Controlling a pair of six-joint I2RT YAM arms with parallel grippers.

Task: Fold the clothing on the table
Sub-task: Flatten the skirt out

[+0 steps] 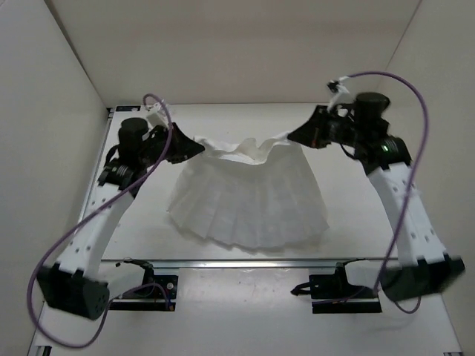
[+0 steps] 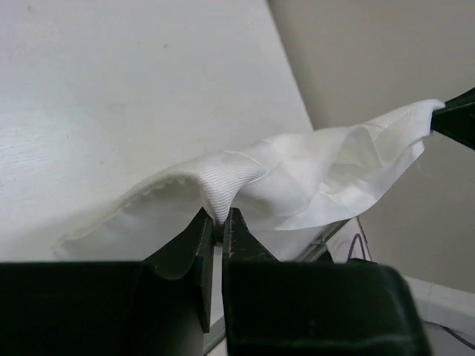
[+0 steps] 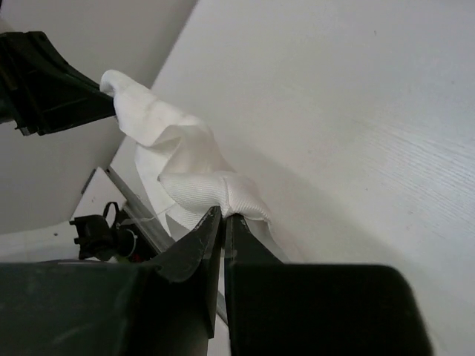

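left gripper (image 1: 199,147) pinching clothing (image 1: 249,196) top corner | right gripper (image 1: 291,136) clamped on opposite corner | hem rests on table (image 1: 356,222) | pinched edges hidden between closed jaws

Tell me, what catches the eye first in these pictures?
The white pleated clothing fans out in the middle of the table, its top edge held up off the surface. The left end effector pinches one upper corner and the right end effector the other, both shut on the fabric.
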